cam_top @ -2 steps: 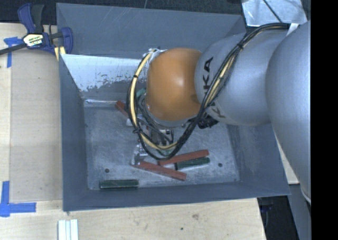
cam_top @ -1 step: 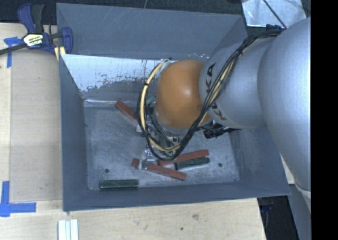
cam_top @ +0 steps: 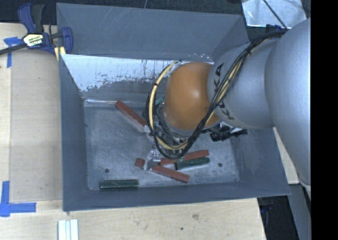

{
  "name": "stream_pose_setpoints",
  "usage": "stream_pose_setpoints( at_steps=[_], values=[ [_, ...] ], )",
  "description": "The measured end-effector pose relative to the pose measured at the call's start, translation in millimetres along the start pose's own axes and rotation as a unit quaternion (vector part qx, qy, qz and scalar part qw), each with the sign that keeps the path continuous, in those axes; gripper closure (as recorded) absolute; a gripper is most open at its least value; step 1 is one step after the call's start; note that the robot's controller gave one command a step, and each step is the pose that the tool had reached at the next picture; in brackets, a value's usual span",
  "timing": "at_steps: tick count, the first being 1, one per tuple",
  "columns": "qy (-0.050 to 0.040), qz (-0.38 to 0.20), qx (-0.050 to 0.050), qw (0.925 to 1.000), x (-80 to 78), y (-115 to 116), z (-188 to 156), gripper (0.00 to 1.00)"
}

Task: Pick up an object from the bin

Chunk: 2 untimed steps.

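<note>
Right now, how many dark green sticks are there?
2: one green stick alone by the front wall, another among red sticks near the arm, which may hide more.

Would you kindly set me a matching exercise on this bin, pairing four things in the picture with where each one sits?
Things:
1. lone green bar
2. slanted brown bar
3. claw
4. orange cover

Places:
A. on the arm's wrist, above the claw
B. at the small heap of red and green bars, lower middle of the floor
C. lower left of the floor, along the wall of the bin
D. upper left of the floor, apart from the heap

Pairs: 1-C, 2-D, 3-B, 4-A.
</note>
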State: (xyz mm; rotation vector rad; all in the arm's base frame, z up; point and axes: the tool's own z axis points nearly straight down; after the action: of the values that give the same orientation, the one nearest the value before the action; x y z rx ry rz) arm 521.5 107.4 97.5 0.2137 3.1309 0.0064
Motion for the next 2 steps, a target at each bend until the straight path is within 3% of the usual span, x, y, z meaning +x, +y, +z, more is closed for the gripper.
stream_pose_setpoints(
  at_steps=[1, 2],
  values=[
    [-0.0125, -0.116, -0.001, 0.9932, 28.8, 2.2, 14.9, 1.00],
    [-0.0125, -0.116, -0.001, 0.9932, 28.8, 2.2, 14.9, 1.00]
  ],
)
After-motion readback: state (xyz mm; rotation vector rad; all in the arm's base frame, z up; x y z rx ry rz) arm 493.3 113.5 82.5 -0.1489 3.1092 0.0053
